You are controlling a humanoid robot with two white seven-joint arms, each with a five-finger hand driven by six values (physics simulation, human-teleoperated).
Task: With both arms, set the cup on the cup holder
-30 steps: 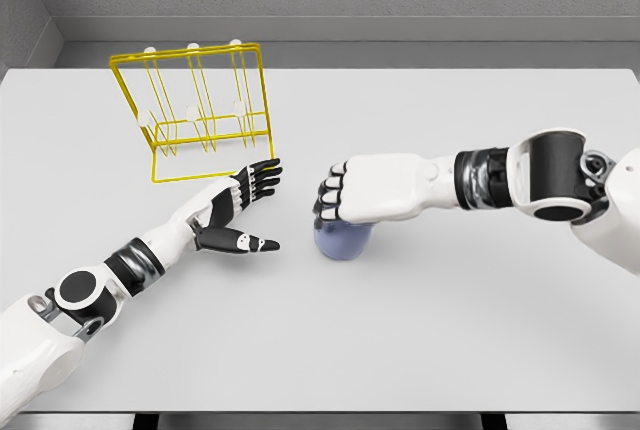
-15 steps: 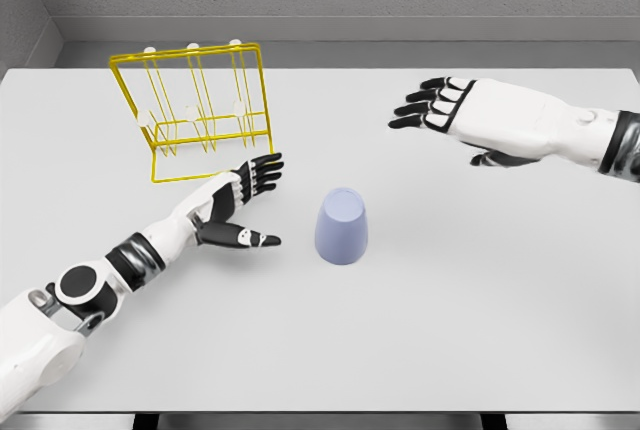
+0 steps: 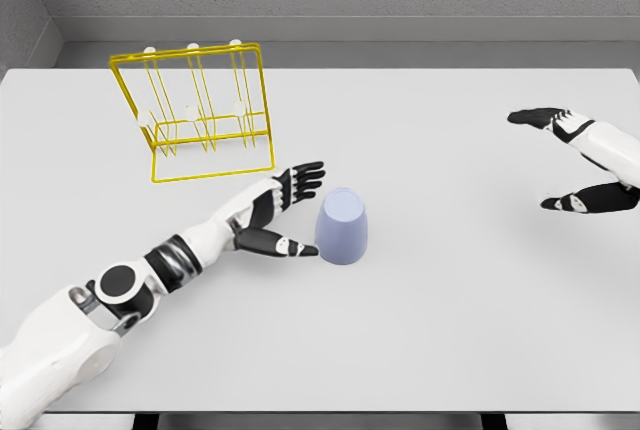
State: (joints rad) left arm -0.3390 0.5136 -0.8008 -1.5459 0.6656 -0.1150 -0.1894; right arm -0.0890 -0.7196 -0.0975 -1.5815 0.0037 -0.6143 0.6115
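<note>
Cup (image 3: 341, 228), pale lavender with a smooth matte surface, standing upside down on the white table (image 3: 430, 340) near its middle, its flat base uppermost and its wider mouth against the tabletop. The body tapers slightly toward the top. Cup holder (image 3: 196, 110), a yellow wire rack with white-tipped pegs, stands at the far left of the table, well apart from the cup and leaning a little to the left.

Left hand (image 3: 283, 213) reaches in from the lower left, forearm stretched across the table, palm turned toward the cup; its dark fingers (image 3: 302, 179) are spread and extended past the cup's upper left side, while the thumb points at the cup's lower left wall, its tip at or just beside the surface. The hand grasps nothing.

Right hand (image 3: 580, 160) shows at the right edge, well apart from the cup, raised over the table with palm facing left; fingers and thumb are parted wide and hold nothing
</note>
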